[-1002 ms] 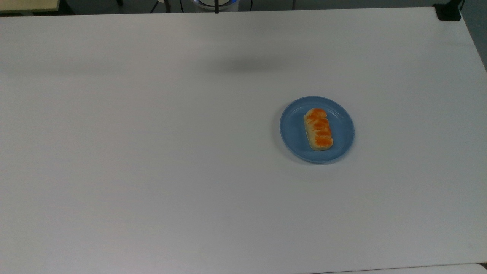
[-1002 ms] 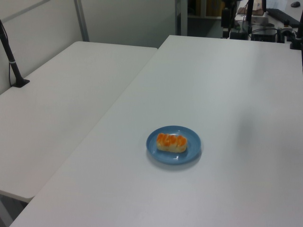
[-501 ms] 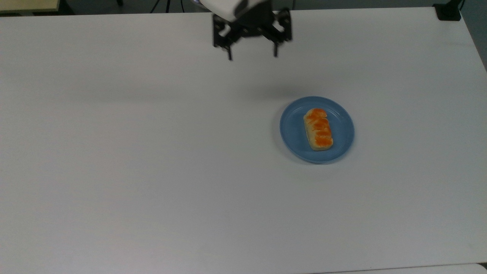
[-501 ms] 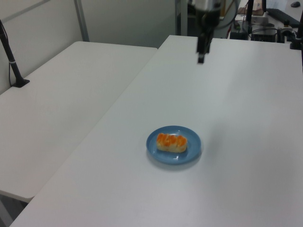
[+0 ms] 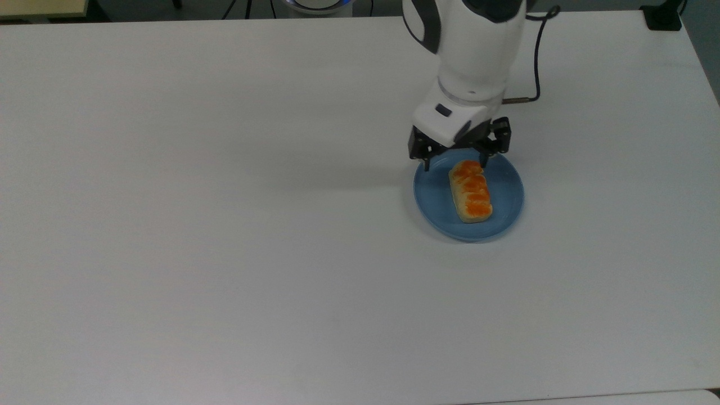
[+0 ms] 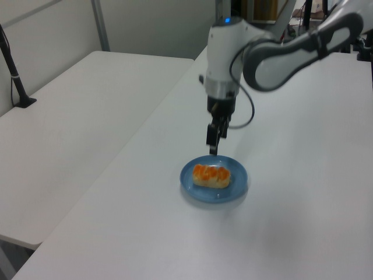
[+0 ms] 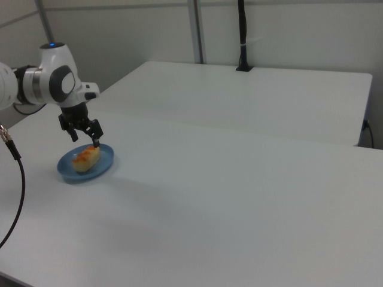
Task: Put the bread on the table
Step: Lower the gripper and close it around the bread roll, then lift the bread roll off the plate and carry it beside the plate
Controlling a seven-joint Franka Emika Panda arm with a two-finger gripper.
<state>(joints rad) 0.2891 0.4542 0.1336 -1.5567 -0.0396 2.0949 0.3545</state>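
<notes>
Lying on the round blue plate, the small pale-beige bread with lumpy orange bumps on top rests a little toward the top view's right of the plate's middle. The plate sits on the big plain white worktop, in the top view's right half.

The black claw on the white robot arm hangs over the plate's far edge in the top view, at the end of the bread nearest the arm. Its 2 fingers are spread wide and hold nothing. In the top view, 1 finger is over the plate's rim and the other is just beside the bread's end.

In the left view the claw points down above the far rim of the plate, close to the bread. In the right view the claw is just above the bread.

A black cable runs from the arm.
</notes>
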